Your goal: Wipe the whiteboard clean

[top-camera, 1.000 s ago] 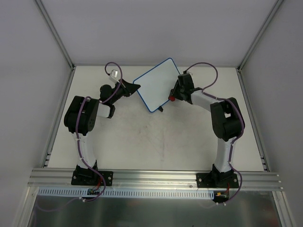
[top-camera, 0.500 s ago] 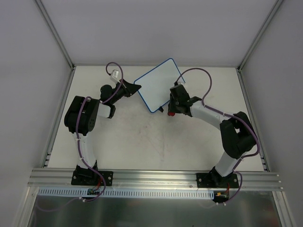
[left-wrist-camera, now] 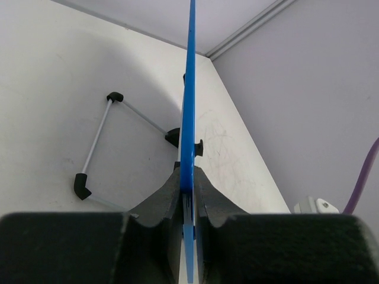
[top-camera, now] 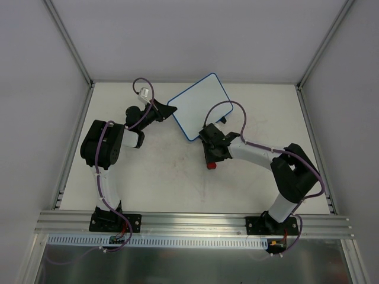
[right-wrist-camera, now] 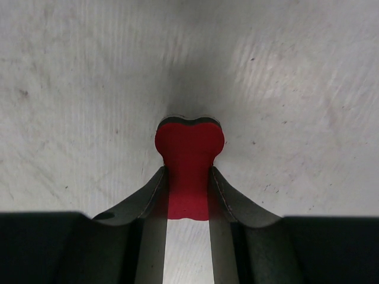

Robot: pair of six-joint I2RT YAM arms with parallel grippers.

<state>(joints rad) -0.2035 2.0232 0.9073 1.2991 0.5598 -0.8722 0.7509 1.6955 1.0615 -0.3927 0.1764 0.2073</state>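
Note:
The whiteboard [top-camera: 200, 105], white with a thin blue rim, is held tilted at the back middle of the table; its face shows no marks. My left gripper [top-camera: 169, 110] is shut on its left edge; in the left wrist view the blue rim [left-wrist-camera: 188, 118] stands edge-on between the jaws of my left gripper [left-wrist-camera: 188, 180]. My right gripper [top-camera: 211, 161] is shut on the small red bone-shaped eraser [top-camera: 211, 165], low over the table in front of the board. In the right wrist view the eraser [right-wrist-camera: 189, 160] sits between the jaws of my right gripper [right-wrist-camera: 188, 177], its head just above the table.
A thin wire stand with black feet [left-wrist-camera: 98, 142] shows on the table under the board in the left wrist view. The white table [top-camera: 177, 183] is scuffed. Grey walls and aluminium rails [top-camera: 195, 222] enclose the workspace.
My right gripper has carried the red eraser off the board's right side, forward and left, down to the table in front of the board. The left gripper and board stay put.

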